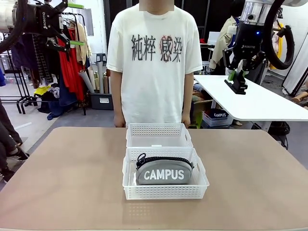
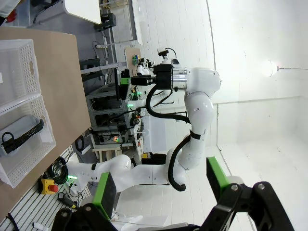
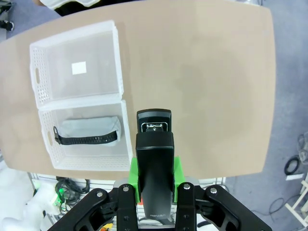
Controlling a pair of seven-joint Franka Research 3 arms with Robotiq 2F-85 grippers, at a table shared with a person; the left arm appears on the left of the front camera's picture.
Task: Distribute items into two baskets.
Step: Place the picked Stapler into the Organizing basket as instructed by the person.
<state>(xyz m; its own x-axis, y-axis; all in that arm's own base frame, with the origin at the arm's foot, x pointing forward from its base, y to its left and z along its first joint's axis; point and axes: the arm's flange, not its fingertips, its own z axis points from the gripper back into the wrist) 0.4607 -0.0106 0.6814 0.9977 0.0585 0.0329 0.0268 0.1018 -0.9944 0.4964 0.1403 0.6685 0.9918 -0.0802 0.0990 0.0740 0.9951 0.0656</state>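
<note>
Two white lattice baskets stand end to end mid-table. The near basket [image 1: 166,192] holds the grey "CAMPUS" pouch [image 1: 163,174]; the far basket [image 1: 159,129] is empty. High at the right, well above the right part of the table, my right gripper [image 1: 236,76] is shut on the black stapler [image 1: 237,85]. From its wrist the stapler [image 3: 154,154] sticks out between the green pads, with the pouch [image 3: 89,132] and empty basket [image 3: 117,62] far below to the left. My left gripper [image 1: 75,24] hangs open at top left, nothing between its fingers [image 2: 105,190].
A person in a white T-shirt [image 1: 154,62] stands at the table's far edge, hands down behind the far basket. The brown tabletop [image 1: 250,173] is bare on both sides of the baskets. A white table [image 1: 260,103] and clothes rack [image 1: 67,72] stand beyond.
</note>
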